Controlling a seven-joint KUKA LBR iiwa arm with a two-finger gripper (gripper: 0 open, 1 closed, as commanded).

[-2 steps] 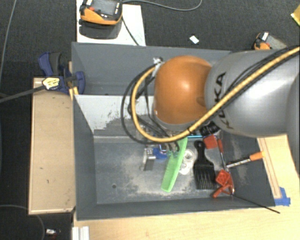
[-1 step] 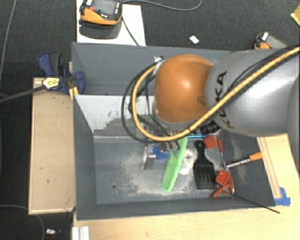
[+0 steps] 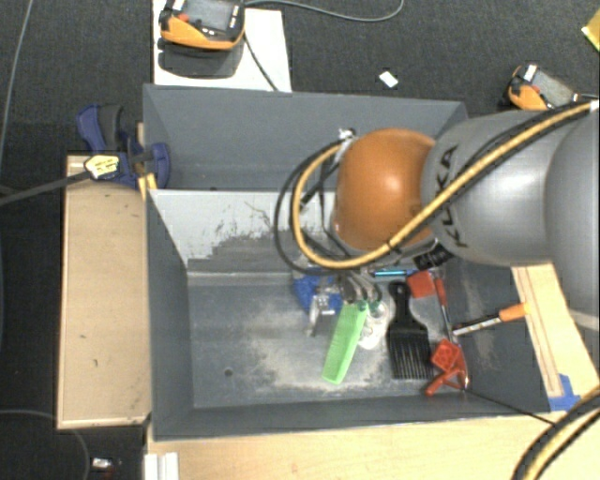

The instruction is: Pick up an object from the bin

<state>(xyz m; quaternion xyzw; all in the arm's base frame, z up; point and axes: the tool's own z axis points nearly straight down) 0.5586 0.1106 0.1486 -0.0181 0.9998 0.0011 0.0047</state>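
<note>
Green ridged bar, left of the black brush, has its far end at the gripper — claw state I cannot tell — so a grasp is best taken across its narrow width.

Robotics lab or test cell. Big silver KUKA-branded robot arm with orange dome cover and looped yellow-black cables hangs over a grey sheet-metal bin. Dark carpet floor; orange-and-black handheld device lies on it, on a white sheet.
</note>
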